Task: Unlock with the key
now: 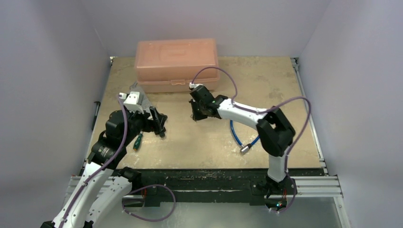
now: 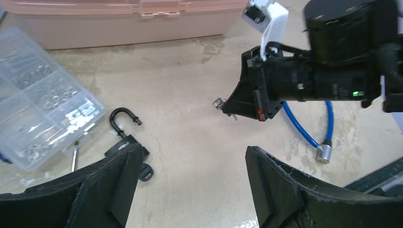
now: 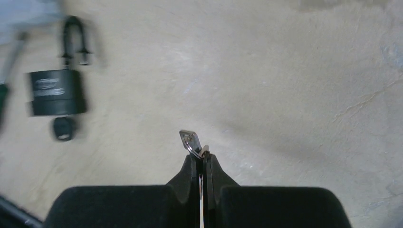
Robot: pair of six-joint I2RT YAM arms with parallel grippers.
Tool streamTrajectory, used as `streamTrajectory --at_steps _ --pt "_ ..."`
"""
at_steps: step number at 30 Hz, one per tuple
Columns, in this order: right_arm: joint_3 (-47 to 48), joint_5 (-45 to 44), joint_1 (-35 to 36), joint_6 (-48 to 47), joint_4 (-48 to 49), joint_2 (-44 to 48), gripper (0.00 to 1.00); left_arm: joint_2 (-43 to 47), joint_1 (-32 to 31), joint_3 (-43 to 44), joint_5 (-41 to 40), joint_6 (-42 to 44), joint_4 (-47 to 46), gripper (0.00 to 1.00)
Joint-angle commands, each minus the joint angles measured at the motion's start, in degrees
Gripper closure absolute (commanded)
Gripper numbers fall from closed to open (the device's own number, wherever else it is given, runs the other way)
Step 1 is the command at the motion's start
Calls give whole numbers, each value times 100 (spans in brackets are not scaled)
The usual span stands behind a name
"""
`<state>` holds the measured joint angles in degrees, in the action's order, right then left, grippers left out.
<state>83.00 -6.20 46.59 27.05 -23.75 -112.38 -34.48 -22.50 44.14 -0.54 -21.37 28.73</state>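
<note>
Right gripper (image 3: 201, 160): fingers pressed together, pinching silver keys (image 3: 191, 142) above the table (image 3: 285, 71). Left gripper (image 2: 192, 156): fingers spread wide, holding nothing. Black-headed key (image 3: 63, 128) lies at base of padlock (image 3: 57, 91), shackle open.

Under my jaws lies a tan table (image 1: 199, 147), its board mottled with pale stains and fine cracks. The light on it is soft and even, leaving only faint shadows below my jaws. Beyond my jaws and off to either side stand plain, pale lilac-grey walls (image 1: 247, 19), closing the table in on three sides, and behind my jaws a metal rail (image 1: 311, 183) runs along its near edge.
</note>
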Motion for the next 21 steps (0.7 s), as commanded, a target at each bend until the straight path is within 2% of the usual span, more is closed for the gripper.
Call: streamTrajectory --at_steps 1,4,9,14,21 --pt "-694 991 8 -439 1087 1282 100 94 51 -73 725 171 -378 16" --pt "-1238 1528 16 -521 1521 1972 100 158 49 -150 1327 176 -604 17" --pt "-1891 2166 17 -576 2043 3047 100 -2 45 -286 2769 -19 -1130 29" --pt "-2318 2554 17 -533 2343 3973 100 -118 44 -413 3421 -419 -1713 39" --pt "-2406 2690 17 -479 2316 4426 100 -494 45 -450 3814 -979 -2526 44"
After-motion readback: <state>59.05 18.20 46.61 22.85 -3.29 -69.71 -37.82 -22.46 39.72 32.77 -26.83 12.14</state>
